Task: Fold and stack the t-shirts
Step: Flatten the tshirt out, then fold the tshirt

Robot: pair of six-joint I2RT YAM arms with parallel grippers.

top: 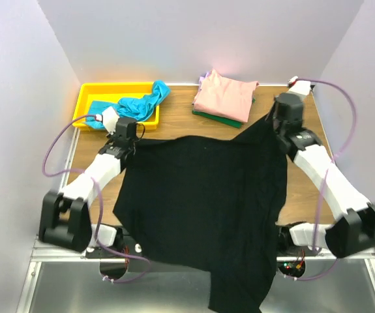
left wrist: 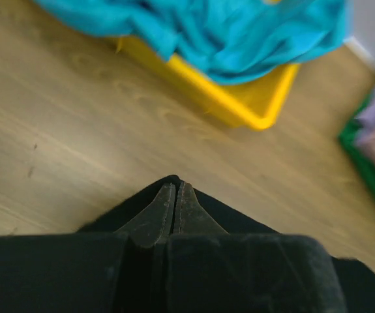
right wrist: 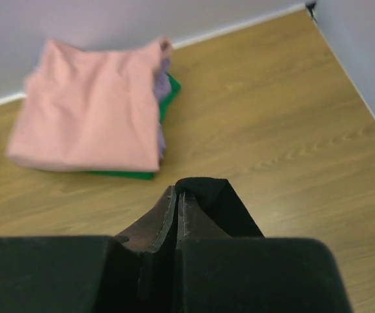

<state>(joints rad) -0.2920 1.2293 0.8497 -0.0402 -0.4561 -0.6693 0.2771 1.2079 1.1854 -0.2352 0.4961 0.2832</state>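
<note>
A large black t-shirt (top: 207,202) lies spread over the table's middle and hangs over the near edge. My left gripper (top: 130,132) is shut on its far left corner (left wrist: 135,205). My right gripper (top: 275,122) is shut on its far right corner (right wrist: 223,199) and holds it high above the table. A folded stack stands at the back: a salmon-pink shirt (top: 226,94) on top, lavender and green (top: 216,119) under it; the stack also shows in the right wrist view (right wrist: 89,114). A teal shirt (top: 135,104) lies crumpled in the bin and shows in the left wrist view (left wrist: 239,32).
A yellow plastic bin (top: 86,98) stands at the back left, its corner close ahead of my left gripper (left wrist: 252,111). Bare wooden table (top: 308,189) shows right of the black shirt. Walls close in the table on three sides.
</note>
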